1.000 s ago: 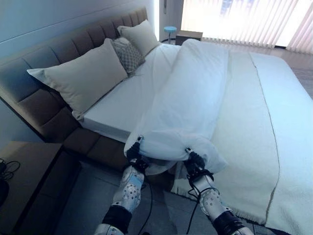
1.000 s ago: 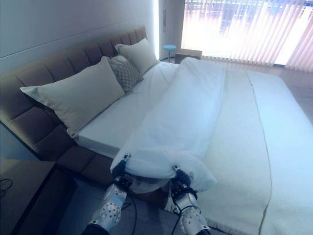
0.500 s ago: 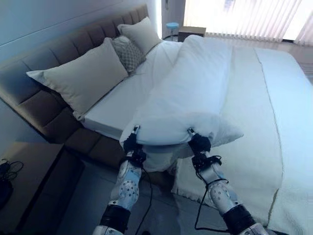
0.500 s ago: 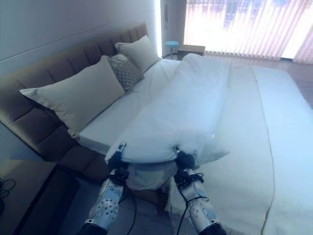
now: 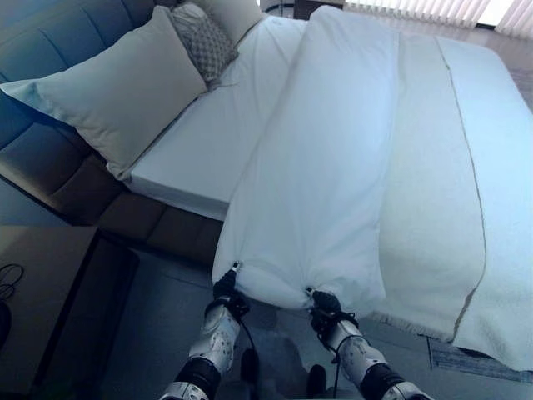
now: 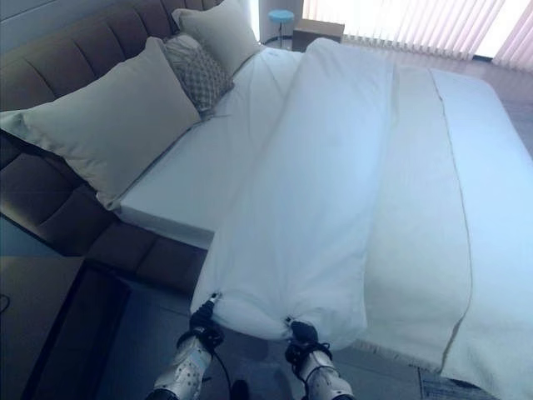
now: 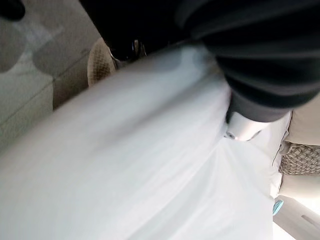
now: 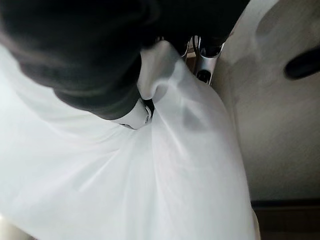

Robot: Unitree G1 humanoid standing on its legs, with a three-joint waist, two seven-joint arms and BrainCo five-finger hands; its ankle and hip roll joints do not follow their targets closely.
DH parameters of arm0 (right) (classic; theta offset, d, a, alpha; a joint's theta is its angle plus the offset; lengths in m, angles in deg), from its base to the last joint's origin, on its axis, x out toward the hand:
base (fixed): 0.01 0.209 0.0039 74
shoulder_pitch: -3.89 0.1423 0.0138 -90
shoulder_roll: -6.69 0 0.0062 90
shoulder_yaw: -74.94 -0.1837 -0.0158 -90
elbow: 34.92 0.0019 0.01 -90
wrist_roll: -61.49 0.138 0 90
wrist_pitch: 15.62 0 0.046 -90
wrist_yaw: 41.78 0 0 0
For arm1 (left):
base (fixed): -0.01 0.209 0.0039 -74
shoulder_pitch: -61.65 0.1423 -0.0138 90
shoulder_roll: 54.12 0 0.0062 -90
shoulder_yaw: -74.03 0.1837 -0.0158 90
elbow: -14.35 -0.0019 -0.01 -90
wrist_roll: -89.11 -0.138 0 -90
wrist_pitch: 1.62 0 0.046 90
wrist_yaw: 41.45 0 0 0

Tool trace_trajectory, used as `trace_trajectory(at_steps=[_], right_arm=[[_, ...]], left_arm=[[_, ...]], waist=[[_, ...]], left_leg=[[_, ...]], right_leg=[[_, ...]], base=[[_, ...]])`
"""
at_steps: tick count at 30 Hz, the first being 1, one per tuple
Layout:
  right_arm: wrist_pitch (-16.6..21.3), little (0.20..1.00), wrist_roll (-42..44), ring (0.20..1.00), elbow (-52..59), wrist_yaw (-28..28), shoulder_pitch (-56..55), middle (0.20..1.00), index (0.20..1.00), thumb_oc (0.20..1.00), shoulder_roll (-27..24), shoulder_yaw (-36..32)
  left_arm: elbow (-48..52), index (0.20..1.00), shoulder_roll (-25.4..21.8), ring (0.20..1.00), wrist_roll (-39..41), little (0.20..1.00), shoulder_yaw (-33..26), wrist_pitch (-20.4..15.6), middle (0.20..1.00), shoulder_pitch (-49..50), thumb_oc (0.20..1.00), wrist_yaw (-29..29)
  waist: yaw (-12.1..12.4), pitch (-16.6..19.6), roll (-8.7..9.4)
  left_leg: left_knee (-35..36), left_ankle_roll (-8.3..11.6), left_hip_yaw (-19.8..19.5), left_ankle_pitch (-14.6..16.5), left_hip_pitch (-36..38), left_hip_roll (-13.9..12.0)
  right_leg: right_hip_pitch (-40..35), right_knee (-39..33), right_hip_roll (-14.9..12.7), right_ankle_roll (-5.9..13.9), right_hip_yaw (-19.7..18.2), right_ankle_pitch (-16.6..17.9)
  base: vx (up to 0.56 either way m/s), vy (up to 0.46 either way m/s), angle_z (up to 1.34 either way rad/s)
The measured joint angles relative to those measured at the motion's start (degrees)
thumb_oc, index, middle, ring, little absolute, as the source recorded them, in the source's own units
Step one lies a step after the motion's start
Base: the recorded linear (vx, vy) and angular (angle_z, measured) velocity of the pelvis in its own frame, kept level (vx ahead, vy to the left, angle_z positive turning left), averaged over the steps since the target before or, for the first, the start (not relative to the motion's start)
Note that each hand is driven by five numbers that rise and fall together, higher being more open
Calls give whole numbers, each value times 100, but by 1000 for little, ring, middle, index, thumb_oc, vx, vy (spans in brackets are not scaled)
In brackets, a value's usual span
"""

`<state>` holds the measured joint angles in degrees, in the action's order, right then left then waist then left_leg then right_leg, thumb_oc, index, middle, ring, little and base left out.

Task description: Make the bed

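Note:
A white duvet (image 5: 333,158) lies folded lengthwise down the middle of the bed, over a cream blanket (image 5: 429,192). Its near end hangs past the bed's side edge. My left hand (image 5: 226,293) is shut on the duvet's near left corner, and my right hand (image 5: 323,305) is shut on the near edge, well in from the right corner. Between them the cloth hangs slack. In the left wrist view the white cloth (image 7: 150,165) runs out from under the dark cover. The right wrist view has the cloth (image 8: 165,165) bunched in the curled fingers. The bare white sheet (image 5: 225,125) shows to the left of the duvet.
Two large cream pillows (image 5: 117,92) and a patterned cushion (image 5: 202,42) lean on the padded brown headboard (image 6: 50,75). A brown nightstand (image 5: 50,300) stands at the lower left. A small blue stool (image 6: 281,17) and vertical blinds (image 6: 416,21) are at the far end.
Both hands have dropped and pulled back toward me, dragging the duvet's near end off the bed edge. The raised bunched fold has flattened. The camera has tilted down.

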<state>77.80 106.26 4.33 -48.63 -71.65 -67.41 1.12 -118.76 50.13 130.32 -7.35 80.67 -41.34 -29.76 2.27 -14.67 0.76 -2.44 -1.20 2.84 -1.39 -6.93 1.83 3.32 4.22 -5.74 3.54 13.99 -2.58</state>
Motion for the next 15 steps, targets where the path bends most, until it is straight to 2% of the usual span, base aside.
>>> trace_trajectory(at_steps=[8, 15], right_arm=[[99, 200, -35, 200, -884, -126, 588, 200, 200, 200, 59, -93], [93, 200, -38, 200, -1244, -173, 855, 200, 200, 200, 51, -123]], left_arm=[[-1005, 200, 38, 200, -125, 200, 17, -64, 200, -599, 200, 1], [-1301, 200, 59, 200, -249, 200, 18, -76, 200, -758, 200, 0]], waist=[[9, -208, -114], [-8, -309, -236]], left_leg=[[103, 134, 7, -69, -466, -168], [202, 160, -3, -86, -595, -240]], right_leg=[[211, -609, 211, -163, 58, 261], [360, -587, 279, -161, 67, 257]], base=[[-24, 5, 1], [-14, -31, 5]])
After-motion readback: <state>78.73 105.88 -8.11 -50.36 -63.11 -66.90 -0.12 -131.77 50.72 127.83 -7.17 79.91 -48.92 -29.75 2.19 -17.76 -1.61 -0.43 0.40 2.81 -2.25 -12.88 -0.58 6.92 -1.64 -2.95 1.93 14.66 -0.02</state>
